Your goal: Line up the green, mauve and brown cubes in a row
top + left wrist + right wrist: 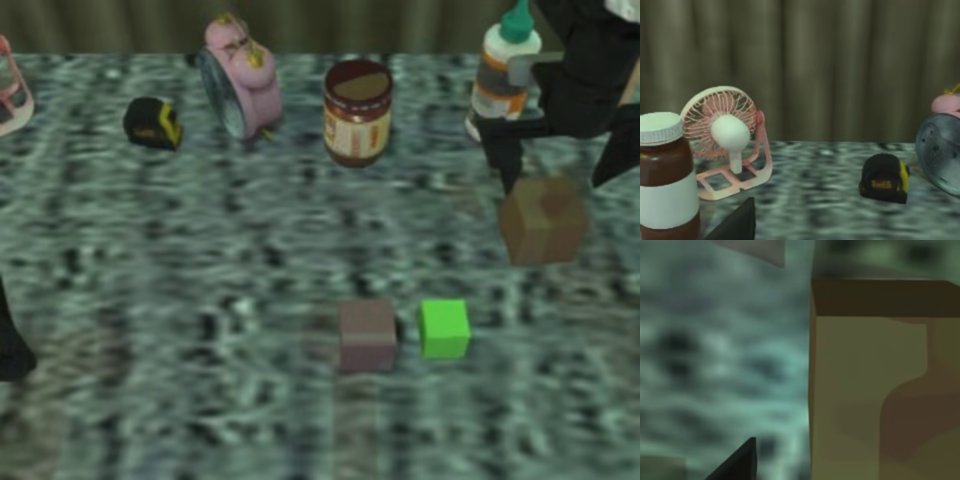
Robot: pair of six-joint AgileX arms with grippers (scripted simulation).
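The mauve cube [367,335] and the green cube [444,328] are sitting side by side near the middle of the table [200,250], close together but with a narrow gap between them, and they are already forming the start of a row; the brown cube [543,220] is resting well apart from them, farther back and toward the right side of the table, so two of three cubes are judged placed and the brown one is remaining to be brought into line, probably to the right of the green cube. The right gripper [560,150] is hanging just above and behind the brown cube, with dark fingers reaching down beside it; in the right wrist view the brown cube [885,385] is filling the frame very close to the camera, but only one fingertip [737,462] is showing, so whether the jaws are spread or closed cannot be told, and no contact with the cube is being shown. The left arm [12,345] is staying parked at the left edge of the table, away from the cubes.
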